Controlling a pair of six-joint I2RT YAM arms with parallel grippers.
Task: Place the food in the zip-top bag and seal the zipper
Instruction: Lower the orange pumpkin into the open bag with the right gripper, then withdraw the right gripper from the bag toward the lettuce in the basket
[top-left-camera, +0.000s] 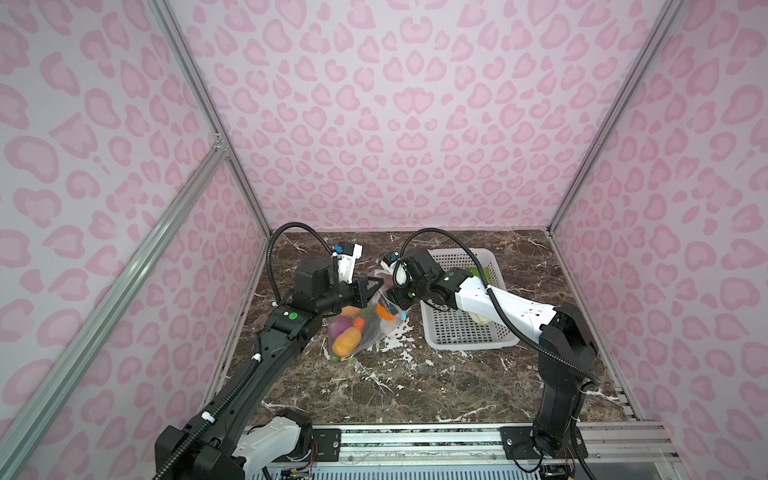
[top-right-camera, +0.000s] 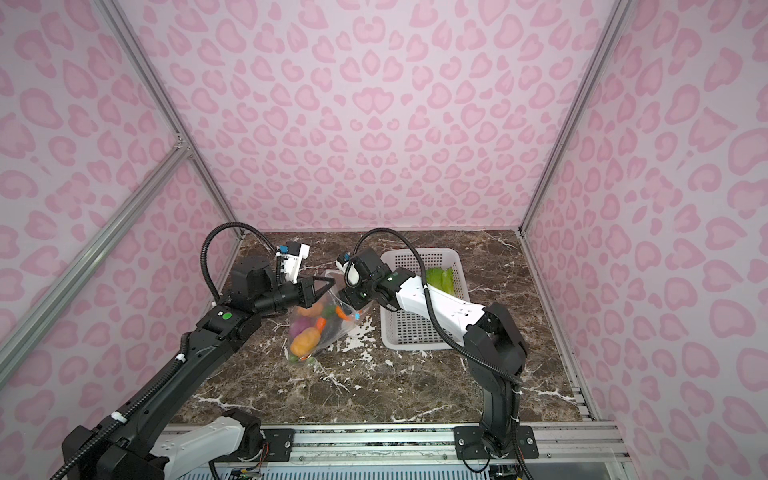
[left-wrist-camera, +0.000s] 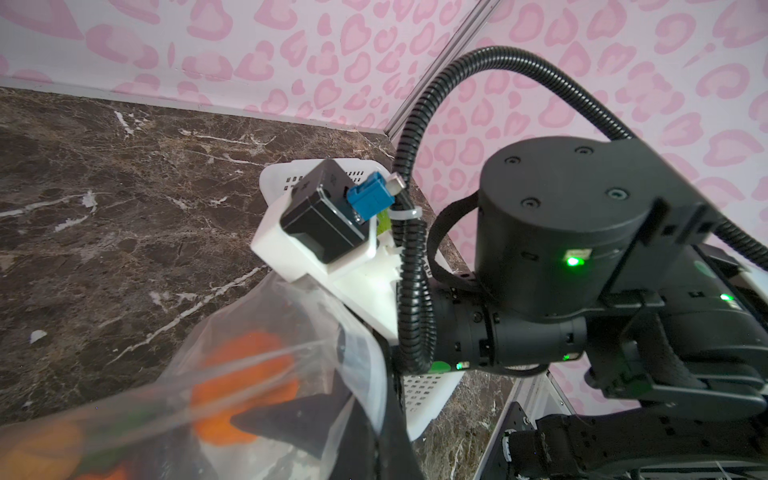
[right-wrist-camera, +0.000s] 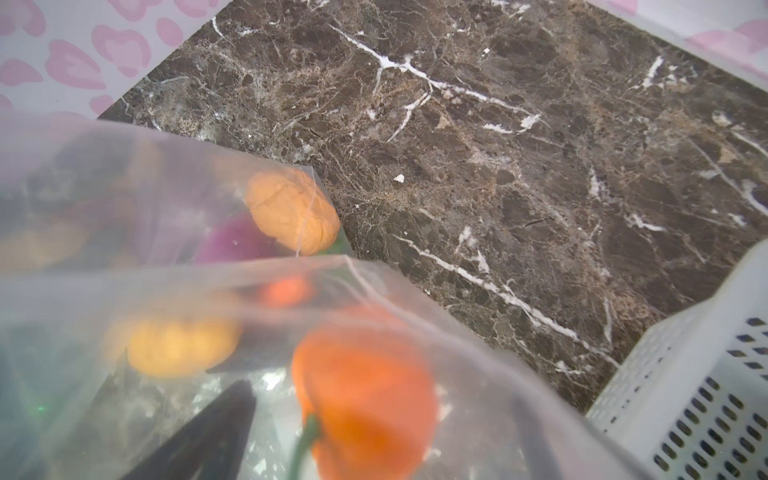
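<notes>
Two grippers meet at the bag (top-left-camera: 359, 332), just left of centre in both top views. On the left, the left gripper (top-left-camera: 374, 286) is clamped tight on the bag's top edge, and the bag hangs below it down to the table (top-left-camera: 415, 386). Orange, purple and green food (top-left-camera: 346, 340) lies inside. The right gripper (top-left-camera: 394, 302) sits at the bag's upper right, by the blue slider (top-left-camera: 404, 316); its jaws stand wide open. Further right stands the basket (top-left-camera: 473, 341), with green cabbage (top-right-camera: 440, 279) in it.
</notes>
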